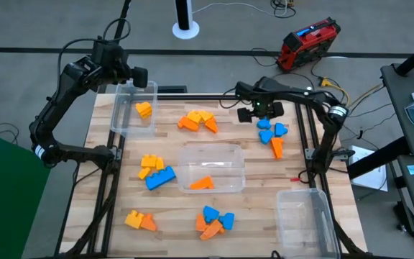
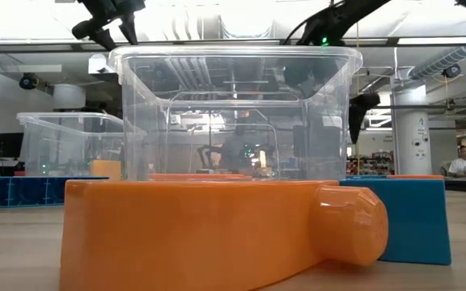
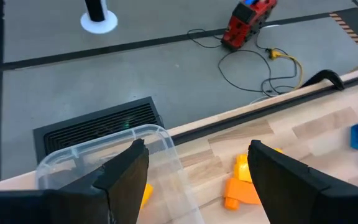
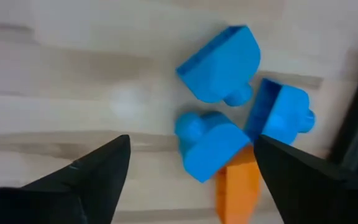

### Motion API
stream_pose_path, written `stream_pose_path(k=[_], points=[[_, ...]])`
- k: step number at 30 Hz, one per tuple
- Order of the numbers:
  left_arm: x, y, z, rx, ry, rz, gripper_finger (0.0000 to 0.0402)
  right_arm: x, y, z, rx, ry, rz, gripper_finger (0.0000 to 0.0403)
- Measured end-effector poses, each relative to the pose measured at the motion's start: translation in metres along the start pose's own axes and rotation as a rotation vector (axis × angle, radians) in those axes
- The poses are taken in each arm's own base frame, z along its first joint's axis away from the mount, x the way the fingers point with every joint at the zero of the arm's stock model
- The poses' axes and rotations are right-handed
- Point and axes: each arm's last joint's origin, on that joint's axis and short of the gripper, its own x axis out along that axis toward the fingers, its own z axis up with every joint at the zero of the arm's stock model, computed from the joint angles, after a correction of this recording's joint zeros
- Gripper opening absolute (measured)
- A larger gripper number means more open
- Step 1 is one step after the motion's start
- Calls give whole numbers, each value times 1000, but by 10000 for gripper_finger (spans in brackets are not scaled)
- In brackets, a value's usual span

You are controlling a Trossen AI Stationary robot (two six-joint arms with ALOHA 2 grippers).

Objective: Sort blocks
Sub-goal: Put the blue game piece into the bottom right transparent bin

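Note:
Yellow, orange and blue blocks lie in clusters on the wooden table [image 1: 264,216]. My right gripper [image 1: 252,114] [image 4: 191,158] hangs open above three blue blocks [image 4: 219,62] [image 1: 270,129] and an orange wedge [image 4: 236,186] at the far right. My left gripper [image 1: 139,75] [image 3: 197,168] is open over the far end of the clear bin [image 1: 134,108] [image 3: 104,155] at the far left, which holds a yellow block [image 1: 144,109]. The middle bin [image 1: 213,167] holds an orange wedge [image 1: 202,183].
A third clear bin [image 1: 305,219] stands at the near right. Block clusters lie at the far middle [image 1: 198,121], middle left [image 1: 155,171], near left [image 1: 140,220] and near middle [image 1: 214,221]. In the low view an orange block [image 2: 209,230] and a blue one [image 2: 411,218] lie close to the camera.

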Motion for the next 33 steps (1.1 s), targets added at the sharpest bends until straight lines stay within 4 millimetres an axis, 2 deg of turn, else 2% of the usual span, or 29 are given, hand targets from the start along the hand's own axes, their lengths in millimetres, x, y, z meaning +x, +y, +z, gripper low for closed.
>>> stream_pose_path(k=[6, 10, 14, 19, 24, 33], points=[[0, 0, 0, 30, -5, 12, 250, 3, 3, 5, -52, 64, -94, 335], [0, 0, 0, 48, -7, 11, 250, 4, 7, 15, -73, 50, -104, 291], [0, 0, 0, 57, -6, 11, 250, 7, 9, 21, -83, 45, -133, 192], [0, 0, 1, 96, -15, 9, 250, 17, 13, 22, -127, 64, -162, 33], [0, -1, 3, 114, -33, 5, 250, 30, 17, 22, -141, 101, -235, 11], [0, -1, 4, 122, -38, 4, 250, 37, 19, 22, -149, 81, -301, 9]])
